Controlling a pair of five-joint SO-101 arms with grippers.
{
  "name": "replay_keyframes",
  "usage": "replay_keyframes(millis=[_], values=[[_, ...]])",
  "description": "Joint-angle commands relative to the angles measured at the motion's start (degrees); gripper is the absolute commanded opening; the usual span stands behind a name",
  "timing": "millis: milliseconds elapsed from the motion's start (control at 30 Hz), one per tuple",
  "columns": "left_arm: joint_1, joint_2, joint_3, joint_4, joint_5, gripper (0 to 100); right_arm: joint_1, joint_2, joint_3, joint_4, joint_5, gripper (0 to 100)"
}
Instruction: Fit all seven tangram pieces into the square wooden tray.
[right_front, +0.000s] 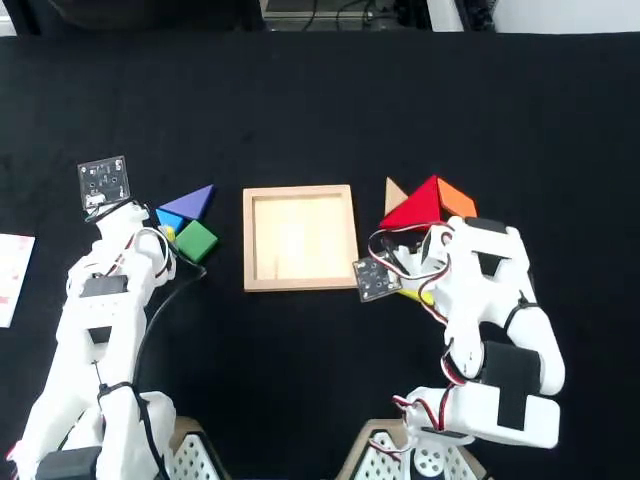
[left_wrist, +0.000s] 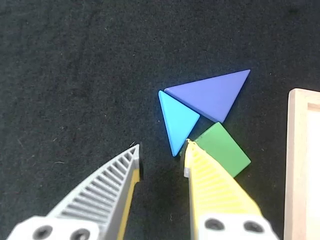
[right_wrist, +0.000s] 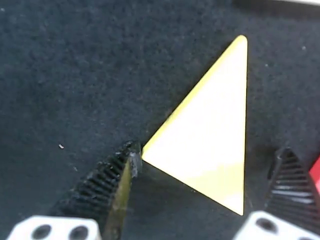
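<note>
- Between the spread fingers of the right tool (right_wrist: 207, 152) lies the yellow triangle (right_wrist: 210, 135), flat on the bench (right_front: 300, 100). One dark finger (right_wrist: 112, 187) touches a corner, and the other stands off the opposite edge.
- A corner offers poor purchase, so I would shift the tool until both pads meet flat edge. It should sit low before closing, since the piece looks thin.
- The square tray (right_front: 300, 190) is empty and just beside this tool. The piece must be lifted clear of the rim, then turned so that a straight side runs along a wall.
- The red triangle (right_front: 415, 207), orange piece (right_front: 455, 197) and tan piece (right_front: 394, 190) cluster just beyond, so any swing should go toward the tray.
- The left tool (left_wrist: 163, 150) is apart at the edge of another cluster. Its yellow finger (left_wrist: 210, 185) hovers above where the light blue triangle (left_wrist: 177, 120) meets the green square (left_wrist: 222, 149), with the purple triangle (left_wrist: 210, 95) beyond.
- Wide bare cloth lies beyond the tray.
</note>
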Motion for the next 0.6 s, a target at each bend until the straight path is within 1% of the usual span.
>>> replay_keyframes(millis=[0, 67, 133, 267, 333, 567], values=[[-0.48, -0.09, -0.48, -1.32, 0.26, 15, -0.44, 0.75, -1.71, -0.7, 0.53, 39.9], [-0.48, -0.09, -0.48, -1.32, 0.18, 15, -0.44, 1.01, -1.71, -0.7, 0.53, 39.7], [-0.48, -0.09, -0.48, -1.32, 0.18, 15, -0.44, 1.1, -1.8, -0.7, 0.53, 36.1], [-0.48, -0.09, -0.48, -1.32, 0.18, 15, -0.44, 1.1, -1.8, -0.7, 0.53, 17.8], [-0.48, -0.09, -0.48, -1.32, 0.18, 15, -0.44, 1.1, -1.71, -0.7, 0.53, 12.7], [-0.31, -0.09, -0.48, -1.32, 0.18, 15, -0.26, 1.1, -1.54, -0.97, 0.53, 11.9]])
